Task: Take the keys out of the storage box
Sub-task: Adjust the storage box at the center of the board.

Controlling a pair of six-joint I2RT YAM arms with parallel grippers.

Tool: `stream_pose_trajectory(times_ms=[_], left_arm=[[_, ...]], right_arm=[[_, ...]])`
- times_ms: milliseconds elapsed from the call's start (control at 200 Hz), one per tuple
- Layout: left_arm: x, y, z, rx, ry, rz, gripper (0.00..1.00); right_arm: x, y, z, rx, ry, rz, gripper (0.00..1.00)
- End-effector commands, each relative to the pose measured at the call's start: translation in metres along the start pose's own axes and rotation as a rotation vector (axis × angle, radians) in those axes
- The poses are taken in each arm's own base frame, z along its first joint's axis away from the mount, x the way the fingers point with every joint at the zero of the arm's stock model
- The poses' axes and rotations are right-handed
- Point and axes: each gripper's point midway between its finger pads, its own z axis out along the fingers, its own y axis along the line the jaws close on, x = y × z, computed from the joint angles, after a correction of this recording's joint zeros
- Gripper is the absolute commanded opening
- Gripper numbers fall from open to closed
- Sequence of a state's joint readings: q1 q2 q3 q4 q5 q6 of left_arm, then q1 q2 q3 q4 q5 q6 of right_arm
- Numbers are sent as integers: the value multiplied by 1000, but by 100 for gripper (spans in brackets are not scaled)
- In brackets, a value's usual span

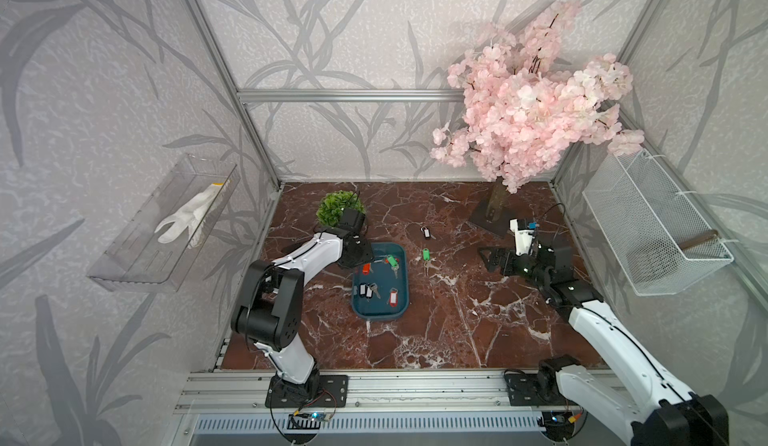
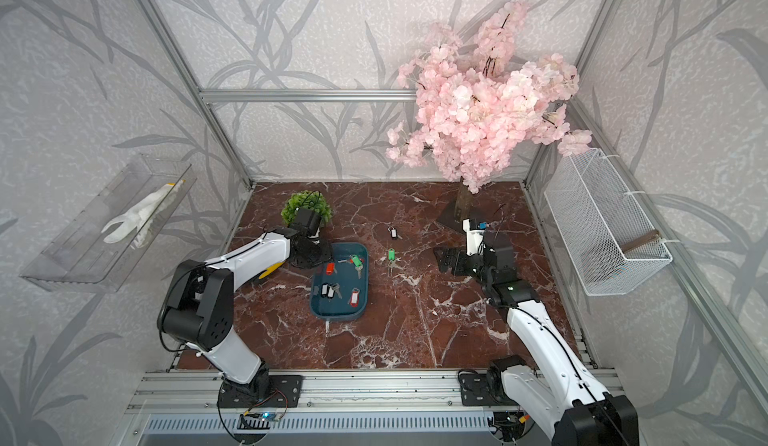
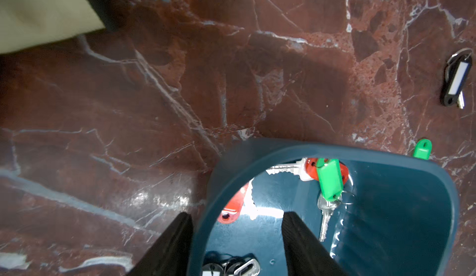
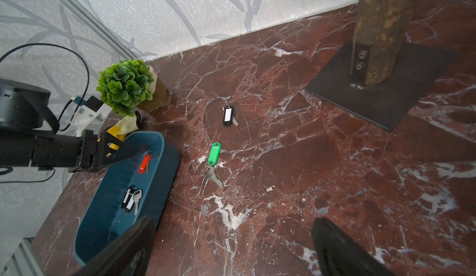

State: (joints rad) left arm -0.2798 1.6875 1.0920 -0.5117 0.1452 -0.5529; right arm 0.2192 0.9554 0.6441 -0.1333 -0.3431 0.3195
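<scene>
A teal storage box (image 1: 378, 316) is shown on a marbled table (image 1: 465, 323); most keys (image 1: 366, 291) lie inside it; a black-tagged key (image 1: 425, 232) and a green-tagged key (image 1: 425, 255) lie on the table beside it; the left gripper (image 3: 237, 215) is spread astride the box's rim; the right gripper (image 4: 233, 219) is spread wide and empty.

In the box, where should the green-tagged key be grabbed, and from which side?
By the green tag, across its narrow sides, from straight above: it rests on a red tag, above the box floor, whereas its key lies thin and flat on that floor.
</scene>
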Motion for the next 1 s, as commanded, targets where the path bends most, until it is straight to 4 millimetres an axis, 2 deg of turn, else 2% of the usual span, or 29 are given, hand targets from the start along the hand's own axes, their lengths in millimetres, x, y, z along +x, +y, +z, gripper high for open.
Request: stream_pose_trajectory(times_ms=[0, 170, 335, 470, 700, 865, 910, 935, 995], left_arm=[[-16, -22, -8, 88, -35, 3, 55], [-11, -31, -1, 134, -4, 4, 52], [-11, -27, -2, 116, -10, 0, 54], [-15, -16, -18, 75, -65, -6, 59], [-15, 12, -62, 15, -200, -61, 70], [2, 38, -85, -27, -264, -118, 76], [10, 42, -86, -22, -268, -138, 77], [15, 44, -86, -15, -267, -147, 77], [27, 48, -85, 2, -258, -172, 78]], right_arm=[[-5, 19, -1, -25, 15, -121, 100], [3, 46, 16, -67, 94, -213, 95], [18, 81, 39, -124, 202, -364, 89], [27, 111, 58, -183, 247, -528, 89], [43, 156, 99, -284, 310, -714, 87], [60, 176, 128, -321, 378, -790, 80], [62, 184, 133, -334, 391, -794, 78], [72, 183, 140, -337, 423, -789, 77], [79, 190, 147, -348, 447, -768, 76]])
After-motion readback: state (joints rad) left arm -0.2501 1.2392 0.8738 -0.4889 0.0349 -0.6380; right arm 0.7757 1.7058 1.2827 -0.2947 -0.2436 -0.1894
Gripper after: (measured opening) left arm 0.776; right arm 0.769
